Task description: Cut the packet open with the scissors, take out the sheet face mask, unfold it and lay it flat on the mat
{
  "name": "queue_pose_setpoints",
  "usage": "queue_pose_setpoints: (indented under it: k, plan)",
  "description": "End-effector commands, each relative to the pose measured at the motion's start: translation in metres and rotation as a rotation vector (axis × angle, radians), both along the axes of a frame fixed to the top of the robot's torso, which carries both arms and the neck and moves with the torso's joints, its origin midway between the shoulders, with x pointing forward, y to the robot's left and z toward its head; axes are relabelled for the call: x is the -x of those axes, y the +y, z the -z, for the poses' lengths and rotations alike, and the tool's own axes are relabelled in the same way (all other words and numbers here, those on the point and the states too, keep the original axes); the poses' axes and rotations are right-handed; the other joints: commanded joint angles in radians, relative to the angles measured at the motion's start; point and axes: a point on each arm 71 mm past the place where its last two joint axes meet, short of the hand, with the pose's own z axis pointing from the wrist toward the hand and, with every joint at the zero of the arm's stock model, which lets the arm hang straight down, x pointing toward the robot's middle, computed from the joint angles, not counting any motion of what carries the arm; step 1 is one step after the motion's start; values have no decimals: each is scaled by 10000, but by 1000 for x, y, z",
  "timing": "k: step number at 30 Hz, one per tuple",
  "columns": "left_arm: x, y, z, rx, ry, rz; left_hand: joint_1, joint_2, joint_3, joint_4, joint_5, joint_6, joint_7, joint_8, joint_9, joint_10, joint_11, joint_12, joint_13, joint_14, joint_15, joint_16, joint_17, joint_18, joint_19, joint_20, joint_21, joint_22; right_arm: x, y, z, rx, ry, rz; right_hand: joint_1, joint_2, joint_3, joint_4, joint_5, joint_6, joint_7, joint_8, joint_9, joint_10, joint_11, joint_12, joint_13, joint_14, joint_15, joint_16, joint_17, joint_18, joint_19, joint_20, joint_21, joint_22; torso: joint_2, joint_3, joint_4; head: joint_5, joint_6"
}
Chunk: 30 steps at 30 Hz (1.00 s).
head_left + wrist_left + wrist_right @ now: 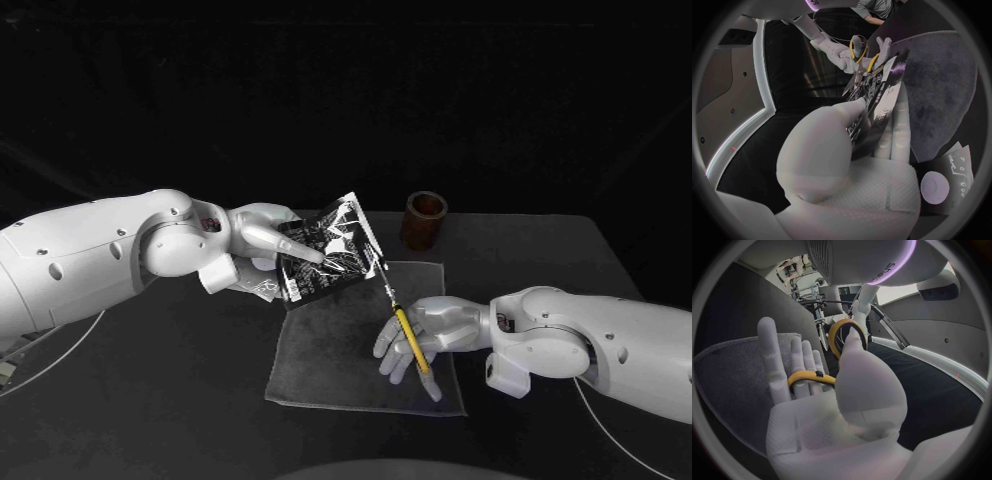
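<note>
My left hand holds the black and silver mask packet raised and tilted above the far edge of the grey mat. In the left wrist view the packet is pinched between the thumb and fingers of my left hand. My right hand grips the yellow-handled scissors over the mat. Their blades point up at the packet's lower right corner. In the right wrist view the yellow handle loops sit around the thumb and fingers of my right hand.
A brown cylindrical cup stands behind the mat, just right of the packet. A white label card lies on the table beside the mat.
</note>
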Motion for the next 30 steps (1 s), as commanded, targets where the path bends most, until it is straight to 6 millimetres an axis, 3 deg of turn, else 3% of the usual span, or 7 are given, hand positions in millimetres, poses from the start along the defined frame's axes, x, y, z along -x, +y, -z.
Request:
queue_pose_setpoints:
  k: [1,11,18,30]
  plan:
    - [2,-3,0,37,30,242,25,61,-38,-15,34,79,1,32,1312,80,-51,32,8,10,-58,63,10,126,17,-24,58,15,-2,1,-3,-260,-44,131,70,168,-155,-16,-42,367,382,-93,-31,485,151,138,16,247,-57,143,23,623,-32,-167,43,-37,-2,0,1,-1,-16]
    - [2,-2,0,22,35,273,25,61,-38,-15,34,79,1,32,1312,80,-51,32,8,10,-58,63,10,126,17,-24,58,15,-2,-4,-2,-89,-14,152,248,453,-605,-39,-43,1154,220,-235,-37,1100,-38,320,71,805,-254,454,156,621,110,-348,-13,-146,0,1,-3,45,-101]
    - [1,-1,0,-28,37,327,30,61,-38,-20,34,78,1,29,1320,78,-51,28,9,3,-58,65,23,125,13,-25,61,18,-3,-6,-2,15,12,87,297,525,-735,-43,-41,1315,191,-307,-29,1209,-71,311,77,891,-289,490,199,617,148,-387,-45,-183,2,7,1,67,-198]
    - [2,-2,1,-109,51,443,38,57,-39,-28,34,77,1,28,1328,78,-52,26,10,-3,-59,68,36,126,11,-28,66,21,-6,-9,-6,105,-132,173,365,676,-958,-34,-40,1572,143,-433,-3,1403,-127,283,87,1084,-354,576,288,618,235,-451,-108,-254,-3,0,-1,42,-198]
